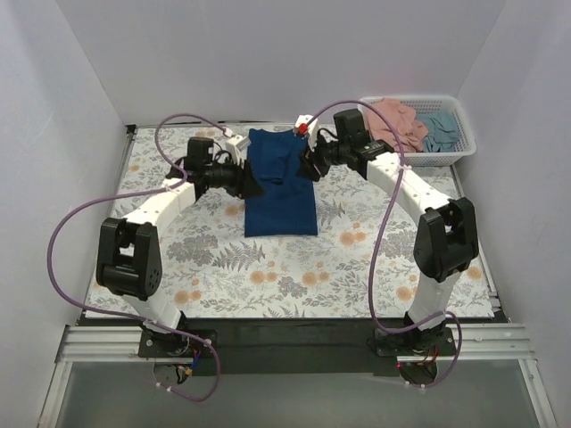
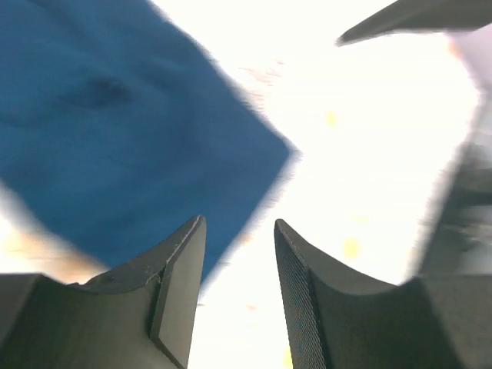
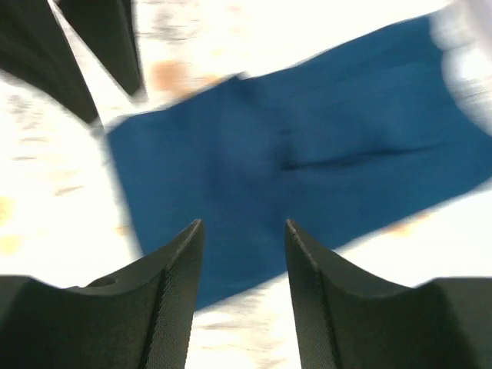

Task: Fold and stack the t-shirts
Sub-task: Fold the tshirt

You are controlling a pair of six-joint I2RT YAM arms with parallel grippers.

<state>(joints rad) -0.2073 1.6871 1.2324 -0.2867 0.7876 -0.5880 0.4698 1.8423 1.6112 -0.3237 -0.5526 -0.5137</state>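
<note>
The dark navy t-shirt (image 1: 280, 183) lies flat on the floral table cover as a long folded strip, its top end doubled over. It also shows in the left wrist view (image 2: 115, 131) and the right wrist view (image 3: 307, 161). My left gripper (image 1: 256, 185) is open and empty at the strip's left edge; its view (image 2: 238, 231) shows the jaws apart above the cloth's corner. My right gripper (image 1: 308, 167) is open and empty at the strip's right edge (image 3: 242, 231). The salmon pink t-shirt (image 1: 397, 122) and the light teal-blue t-shirt (image 1: 439, 131) lie crumpled in the basket.
The white lattice basket (image 1: 464, 143) stands at the back right corner. A small white piece with a red part (image 1: 305, 125) sits on my right gripper. Purple cables loop above both arms. White walls close in left, right and back.
</note>
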